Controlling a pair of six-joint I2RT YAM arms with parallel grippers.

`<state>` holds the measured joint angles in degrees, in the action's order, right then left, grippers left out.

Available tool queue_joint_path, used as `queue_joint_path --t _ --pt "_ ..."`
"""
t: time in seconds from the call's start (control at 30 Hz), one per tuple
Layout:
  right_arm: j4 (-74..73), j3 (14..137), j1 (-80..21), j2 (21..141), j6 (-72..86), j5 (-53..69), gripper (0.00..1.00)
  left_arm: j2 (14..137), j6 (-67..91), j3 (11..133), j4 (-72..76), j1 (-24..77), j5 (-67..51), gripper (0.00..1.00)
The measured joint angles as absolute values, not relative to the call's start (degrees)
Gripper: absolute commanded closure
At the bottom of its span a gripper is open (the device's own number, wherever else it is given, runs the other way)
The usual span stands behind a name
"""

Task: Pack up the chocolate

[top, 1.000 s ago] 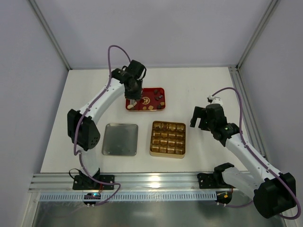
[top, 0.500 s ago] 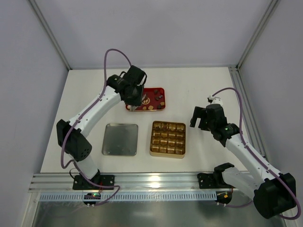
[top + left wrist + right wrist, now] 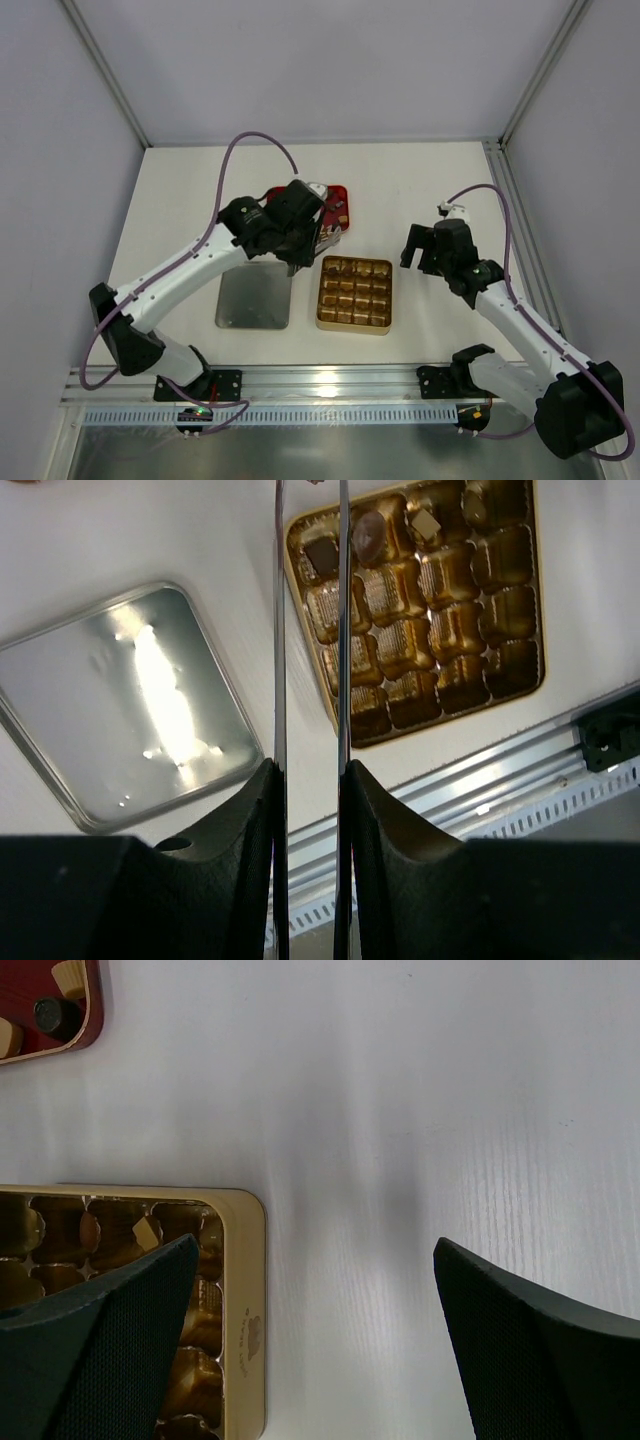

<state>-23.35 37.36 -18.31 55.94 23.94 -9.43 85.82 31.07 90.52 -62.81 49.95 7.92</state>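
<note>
**A:** Pack status?

**B:** An early stage is judged. Chocolate [image 3: 370, 535] is seen only in the far row of the gold tin [image 3: 460, 630], with roughly four cells filled in dark, brown and tan. The other rows are shown bare. Loose pieces [image 3: 48, 1012] are left in the red tray [image 3: 94, 1005], so most of the job is judged undone. The silver lid [image 3: 130, 700] is laid flat on the table [image 3: 400, 1110] beside the tin and is not fitted.

**A:** Left claw?

**B:** The left claw [image 3: 312, 240] is placed over the tin's far-left corner, between tray and tin. Its blades are set a narrow gap apart. The tips are cut off at the top of the wrist view and hidden from above, so whether a piece is pinched cannot be told.

**A:** Chocolate relative to it?

**B:** A dark square piece in the corner cell is seen through the gap between the blades and appears seated in the cell. The other packed pieces are lined up just beside it. The tray stock is beyond the claw and partly covered by the arm.

**A:** Right side?

**B:** The right claw [image 3: 315, 1245] is spread wide and nothing is gripped. It is positioned over bare table just beside the tin's edge. The packed pieces are near it, and the tray pieces are well apart from it.
</note>
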Motion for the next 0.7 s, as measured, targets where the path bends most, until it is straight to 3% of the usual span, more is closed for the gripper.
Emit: queue_joint_path --t 0.7 --pt "-21.8 37.4 -18.3 58.9 24.1 -9.5 0.00 73.5 39.5 78.3 -65.6 60.5 9.0 0.71"
